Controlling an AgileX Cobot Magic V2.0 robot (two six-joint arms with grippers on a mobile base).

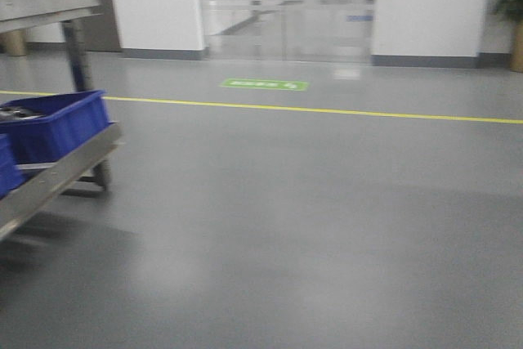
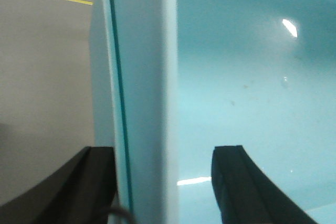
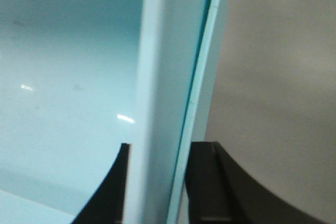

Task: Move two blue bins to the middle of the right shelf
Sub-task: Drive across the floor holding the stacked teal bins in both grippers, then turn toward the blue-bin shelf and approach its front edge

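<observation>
**Bin wall held between the jaws**

The right gripper [image 3: 165, 146] has its jaws clamped on the upright wall of a pale blue bin [image 3: 68, 77], with one finger on each side. The left gripper [image 2: 164, 150] straddles a bin wall too. A gap shows beside its inner finger, so I cannot tell if it grips. Another blue bin [image 1: 57, 124] sits on a shelf [image 1: 73, 165].

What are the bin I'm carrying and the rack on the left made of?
The carried bin looks like moulded plastic, pale blue here, smooth and glossy: lights glint off its inner wall. The rack looks like bare grey metal with a dull sheen, perhaps steel or aluminium; blur leaves that open.
</observation>
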